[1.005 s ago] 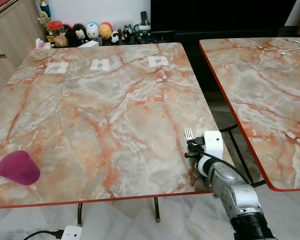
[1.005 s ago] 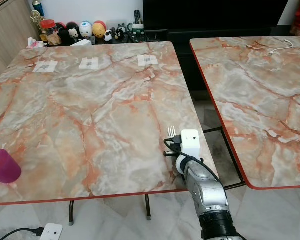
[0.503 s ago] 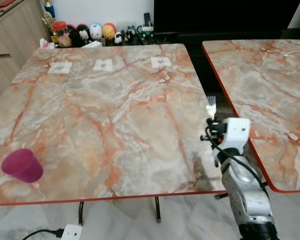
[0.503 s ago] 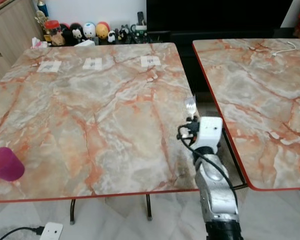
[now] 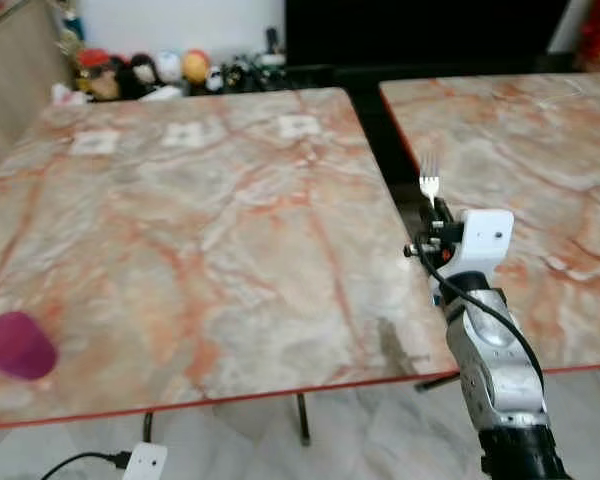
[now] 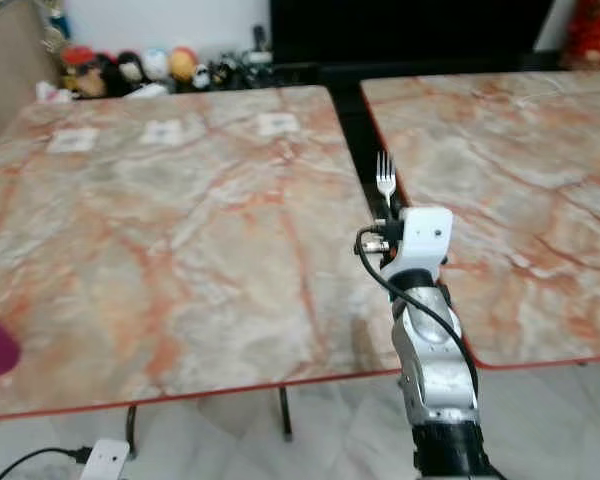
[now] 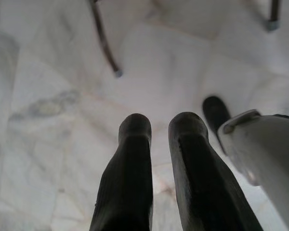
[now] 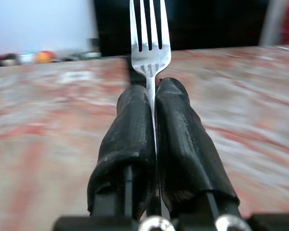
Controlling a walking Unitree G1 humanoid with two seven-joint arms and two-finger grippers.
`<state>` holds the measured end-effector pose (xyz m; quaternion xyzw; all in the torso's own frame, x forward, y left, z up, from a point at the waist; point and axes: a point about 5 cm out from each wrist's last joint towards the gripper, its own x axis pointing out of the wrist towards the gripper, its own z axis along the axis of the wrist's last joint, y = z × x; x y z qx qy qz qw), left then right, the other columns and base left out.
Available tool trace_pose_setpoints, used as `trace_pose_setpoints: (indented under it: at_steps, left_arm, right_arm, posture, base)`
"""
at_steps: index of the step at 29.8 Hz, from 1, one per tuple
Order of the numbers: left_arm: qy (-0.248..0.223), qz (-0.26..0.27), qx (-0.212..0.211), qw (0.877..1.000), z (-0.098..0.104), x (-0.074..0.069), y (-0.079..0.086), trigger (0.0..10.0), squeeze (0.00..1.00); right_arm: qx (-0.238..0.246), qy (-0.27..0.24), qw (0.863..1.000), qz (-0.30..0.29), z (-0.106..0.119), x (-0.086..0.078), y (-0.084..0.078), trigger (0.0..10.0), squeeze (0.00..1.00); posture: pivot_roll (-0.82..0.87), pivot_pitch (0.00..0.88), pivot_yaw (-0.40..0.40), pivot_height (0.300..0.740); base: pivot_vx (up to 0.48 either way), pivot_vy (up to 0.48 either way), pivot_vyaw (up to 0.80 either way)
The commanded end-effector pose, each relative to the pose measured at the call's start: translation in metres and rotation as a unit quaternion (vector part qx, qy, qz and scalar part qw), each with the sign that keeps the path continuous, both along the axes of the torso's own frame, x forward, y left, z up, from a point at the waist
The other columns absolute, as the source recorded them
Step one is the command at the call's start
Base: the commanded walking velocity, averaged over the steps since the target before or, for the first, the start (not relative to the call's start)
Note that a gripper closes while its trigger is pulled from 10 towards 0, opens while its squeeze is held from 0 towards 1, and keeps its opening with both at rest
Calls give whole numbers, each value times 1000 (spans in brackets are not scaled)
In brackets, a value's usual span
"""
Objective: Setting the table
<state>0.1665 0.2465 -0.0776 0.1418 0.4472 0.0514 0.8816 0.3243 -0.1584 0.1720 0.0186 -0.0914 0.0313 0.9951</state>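
A: One fork (image 8: pixel 150 45), and it is pinched between the two black fingers of the right gripper (image 8: pixel 151 103), tines sticking out past the fingertips. In the left eye view the gripper sits right of centre, over the dark gap between the two marble tables.

B: So which step is this?

A: I'd call it carrying, with the placing not yet done. The next move probably needs the fork brought further right, over the right-hand table.

B: Anything in the way?

A: A pink cup (image 5: pixel 16 345) sits at the lower left of the frame, well apart. Three paper slips (image 5: pixel 188 133) lie near the far edge, with toy figures (image 5: pixel 140 72) beyond it. The middle looks open. The red edge (image 5: pixel 380 180) lies just beside the wrist, so I'd watch for clipping it.

B: And the left gripper (image 7: pixel 156 126)?

A: Hanging idle over the floor, fingers slightly apart, holding nothing.
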Motion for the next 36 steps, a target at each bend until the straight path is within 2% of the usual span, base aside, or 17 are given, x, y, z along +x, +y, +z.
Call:
trace_pose_setpoints:
  at_steps: [1, 7, 13, 19, 27, 36]
  left_arm:
    - [11, -1, -2, 1000, -3, -6, -2, 10000, 0]
    - [15, 1, -2, 1000, -5, -8, -3, 10000, 0]
    - [17, 2, -3, 1000, -5, -7, -7, 10000, 0]
    - [18, 2, -3, 1000, -5, -7, -5, 10000, 0]
    - [21, -3, 4, 1000, -4, -9, 0, 10000, 0]
    - [24, -10, 6, 1000, -5, -9, 0, 10000, 0]
  right_arm:
    - [5, 4, 1000, -22, -5, -2, -9, 10000, 0]
    - [0, -5, 1000, -11, -3, -2, -2, 10000, 0]
    - [-2, -14, 1000, -14, 0, -1, -5, 10000, 0]
    - [-7, -16, 1000, -25, 1, -1, -11, 10000, 0]
    - [-44, -19, 997, -54, 0, -4, -27, 10000, 0]
    - [-26, -15, 997, -72, -3, -4, -32, 10000, 0]
  posture:
    - [-95, 94, 22, 740]
    - [-95, 94, 23, 740]
    - [-97, 89, 26, 740]
    - [-101, 80, 29, 740]
    - [-110, 54, 41, 740]
    - [-109, 27, 47, 740]
  base:
    - [0, -480, 0]
    - [0, -480, 0]
    - [0, -476, 0]
    - [0, -472, 0]
    - [0, -467, 63]
    - [0, -463, 190]
